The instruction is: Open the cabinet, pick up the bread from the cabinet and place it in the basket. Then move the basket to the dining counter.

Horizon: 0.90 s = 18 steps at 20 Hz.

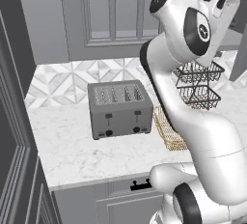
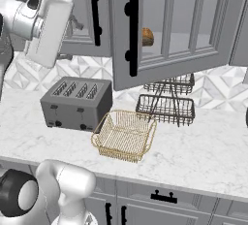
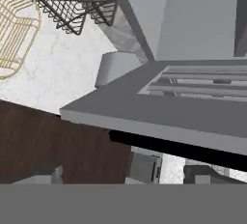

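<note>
The marble worktop (image 2: 203, 146) carries a grey toaster (image 2: 76, 104), the gold wire basket (image 2: 125, 135) just to its right, and a dark two-tier rack (image 2: 167, 100) behind the basket. A tiled backsplash (image 1: 62, 80) runs along the wall. Grey drawers (image 2: 160, 204) sit below the worktop edge.

One cabinet (image 2: 193, 20) door stands swung open, its black bar handle (image 2: 133, 32) facing the room. The bread (image 2: 147, 37) rests on the shelf inside, visible through the door's glass pane.

In the hand view the tool (image 3: 169, 172) sits just below the door's edge; how far it is open cannot be told.
</note>
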Tool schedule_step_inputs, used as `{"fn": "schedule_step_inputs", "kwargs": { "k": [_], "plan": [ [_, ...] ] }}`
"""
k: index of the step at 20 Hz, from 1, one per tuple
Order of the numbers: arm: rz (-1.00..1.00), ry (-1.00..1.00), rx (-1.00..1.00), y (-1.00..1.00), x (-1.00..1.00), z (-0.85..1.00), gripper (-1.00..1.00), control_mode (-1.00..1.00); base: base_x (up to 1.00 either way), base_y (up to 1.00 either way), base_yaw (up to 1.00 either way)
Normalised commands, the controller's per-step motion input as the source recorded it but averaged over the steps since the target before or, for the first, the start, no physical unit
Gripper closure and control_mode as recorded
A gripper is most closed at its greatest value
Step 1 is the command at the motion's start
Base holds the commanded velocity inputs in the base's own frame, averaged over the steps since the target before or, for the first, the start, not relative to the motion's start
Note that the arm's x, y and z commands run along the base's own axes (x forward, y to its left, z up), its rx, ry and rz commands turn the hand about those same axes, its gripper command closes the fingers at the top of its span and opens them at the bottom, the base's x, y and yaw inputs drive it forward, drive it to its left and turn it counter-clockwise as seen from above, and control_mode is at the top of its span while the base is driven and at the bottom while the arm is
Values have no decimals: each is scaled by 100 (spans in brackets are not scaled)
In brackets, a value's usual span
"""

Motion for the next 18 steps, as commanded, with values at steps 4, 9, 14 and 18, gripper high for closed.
{"fn": "schedule_step_inputs", "kwargs": {
  "k": [4,9,14,18],
  "plan": [
    [-33,35,-22,-87,0,-1,-100,-100,0,0,0],
    [-25,22,-18,-56,3,0,-100,-100,0,0,0],
    [-30,11,-7,-86,-3,0,-100,-100,0,0,0],
    [-28,-9,0,-88,-79,5,-100,-100,0,0,0]
  ]
}}
